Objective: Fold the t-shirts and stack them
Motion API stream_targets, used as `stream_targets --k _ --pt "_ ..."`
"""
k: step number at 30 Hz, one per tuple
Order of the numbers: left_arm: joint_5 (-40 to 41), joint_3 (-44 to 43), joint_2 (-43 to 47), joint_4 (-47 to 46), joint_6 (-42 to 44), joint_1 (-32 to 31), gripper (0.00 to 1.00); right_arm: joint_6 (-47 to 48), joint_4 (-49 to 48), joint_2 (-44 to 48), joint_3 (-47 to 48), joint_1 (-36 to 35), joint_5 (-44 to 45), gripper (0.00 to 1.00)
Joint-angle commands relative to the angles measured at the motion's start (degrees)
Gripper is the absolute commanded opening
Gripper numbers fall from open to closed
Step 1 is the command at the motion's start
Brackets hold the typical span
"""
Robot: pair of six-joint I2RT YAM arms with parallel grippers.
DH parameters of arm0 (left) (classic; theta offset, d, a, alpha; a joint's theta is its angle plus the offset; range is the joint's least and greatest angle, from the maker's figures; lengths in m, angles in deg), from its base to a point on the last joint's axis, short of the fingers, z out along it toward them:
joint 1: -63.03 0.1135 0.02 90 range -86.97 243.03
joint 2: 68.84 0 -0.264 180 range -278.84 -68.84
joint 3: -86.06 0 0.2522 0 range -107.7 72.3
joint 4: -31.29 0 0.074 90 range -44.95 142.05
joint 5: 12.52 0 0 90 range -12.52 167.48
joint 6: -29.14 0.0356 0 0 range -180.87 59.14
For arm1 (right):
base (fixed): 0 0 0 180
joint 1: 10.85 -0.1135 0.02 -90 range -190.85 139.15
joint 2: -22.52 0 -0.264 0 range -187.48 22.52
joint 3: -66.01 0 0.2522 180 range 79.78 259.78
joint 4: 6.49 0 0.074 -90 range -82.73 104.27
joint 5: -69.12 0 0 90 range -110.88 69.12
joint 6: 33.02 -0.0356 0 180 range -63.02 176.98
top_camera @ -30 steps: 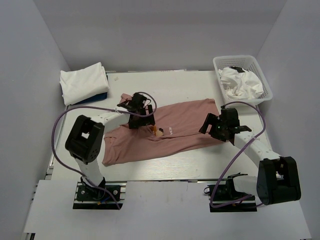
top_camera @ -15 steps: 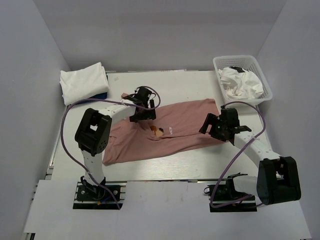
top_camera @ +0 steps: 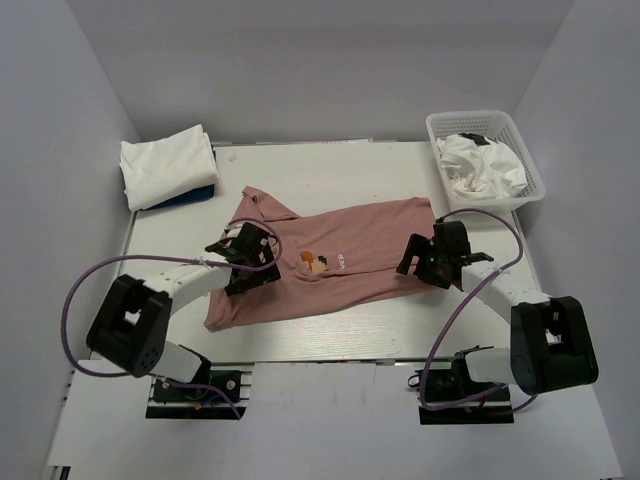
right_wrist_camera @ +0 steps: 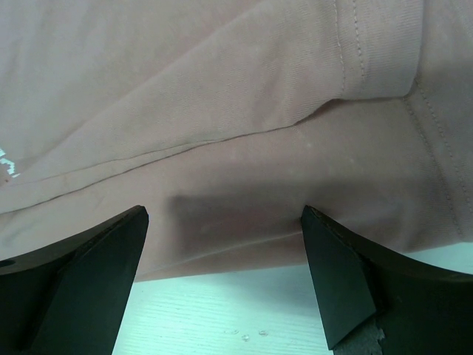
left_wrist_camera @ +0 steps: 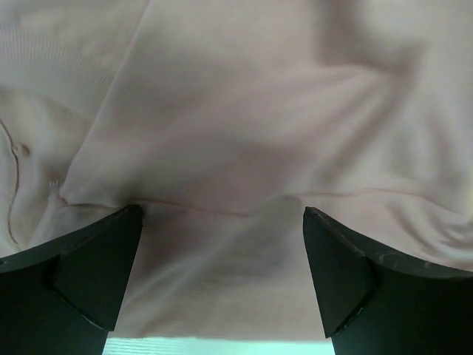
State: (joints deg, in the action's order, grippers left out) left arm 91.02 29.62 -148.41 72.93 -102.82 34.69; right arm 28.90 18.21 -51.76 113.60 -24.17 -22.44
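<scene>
Pink t-shirt (top_camera: 350, 262) lies under my left gripper (top_camera: 247, 268) and right gripper (top_camera: 427, 256), both wide, empty; pinching one layer only risks a skewed fold.

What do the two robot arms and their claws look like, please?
The left arm and right arm both have blocky black joints linked by white tubular segments. A purple cable loops along each. The left claw and right claw each have two matte black, wedge-shaped fingers. No markings show.
</scene>
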Motion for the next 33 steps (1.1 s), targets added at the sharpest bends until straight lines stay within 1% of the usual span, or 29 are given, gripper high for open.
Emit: stream_targets --k 1,4,5,6,10,12,13,15,16,19,20,21,22,23,24,26,27,29,32,33 --pt "1.83 0.31 -3.82 2.87 -6.20 0.12 1.00 0.04 -0.48 -0.69 -0.95 -0.74 1.30 0.90" --pt "2.36 1.88 -4.98 4.82 -8.75 0.12 1.00 -0.40 0.13 0.01 -1.57 -0.83 1.30 0.90" --pt "2.37 3.20 -4.98 6.47 -10.41 0.12 1.00 -0.92 1.09 0.88 -2.44 -0.92 3.82 0.90" --pt "2.37 3.91 -4.98 7.36 -11.39 0.12 1.00 -1.10 1.54 1.24 -2.71 -1.00 4.46 0.90" --pt "1.50 9.35 -0.07 13.07 -16.92 0.12 1.00 -1.72 4.87 4.57 -4.55 -1.18 4.82 0.90" --pt "0.96 9.89 3.00 16.66 -18.94 0.12 1.00 -1.89 5.93 6.94 -5.43 -1.36 4.03 0.90" --pt "-0.26 9.37 7.02 18.25 -20.08 0.12 1.00 -1.55 7.24 7.57 -5.35 -2.57 4.02 0.90" --pt "-0.27 7.18 11.00 23.42 -23.24 -0.49 1.00 -0.14 7.95 10.97 -4.83 -3.55 4.03 0.90" --pt "0.60 4.56 14.32 23.45 -23.26 -0.49 1.00 0.73 8.39 11.87 -4.38 -5.38 4.46 0.90" --pt "4.29 -1.52 17.51 21.79 -19.49 -0.49 1.00 1.88 9.27 14.34 -0.70 -6.72 7.79 0.90" --pt "5.35 -3.27 17.52 21.78 -18.52 0.47 1.00 1.88 8.67 14.95 1.14 -7.07 8.59 0.90" --pt "8.58 -7.12 16.74 21.78 -17.47 0.48 1.00 1.80 8.05 14.78 2.64 -7.07 9.03 0.90" --pt "10.78 -9.07 15.68 21.08 -16.07 0.48 1.00 0.58 6.22 14.78 4.39 -6.98 11.12 0.90" --pt "12.81 -10.92 14.28 20.47 -15.36 0.48 1.00 -0.91 5.42 13.82 4.84 -6.89 11.40 0.90" --pt "14.22 -14.77 10.53 20.46 -14.57 1.00 1.00 -1.45 2.97 14.16 6.41 -6.98 11.58 0.90" --pt "15.02 -19.87 5.68 21.16 -12.02 1.00 1.00 -3.47 -0.65 12.76 7.22 -6.63 9.04 0.90" --pt "16.68 -24.51 3.48 21.77 -11.40 1.53 1.00 -3.83 -2.48 12.32 7.92 -6.54 7.03 0.90" --pt "18.97 -29.80 -2.57 22.56 -10.61 2.58 1.00 -4.44 -4.34 9.96 9.50 -6.72 6.14 0.90" --pt "20.29 -33.51 -7.69 21.26 -8.50 5.04 1.00 -8.04 -4.61 5.92 13.00 -6.54 7.53 0.90" --pt "20.30 -35.70 -11.10 20.73 -8.49 5.83 1.00 -8.05 -5.31 4.34 13.81 -6.72 7.37 0.90"
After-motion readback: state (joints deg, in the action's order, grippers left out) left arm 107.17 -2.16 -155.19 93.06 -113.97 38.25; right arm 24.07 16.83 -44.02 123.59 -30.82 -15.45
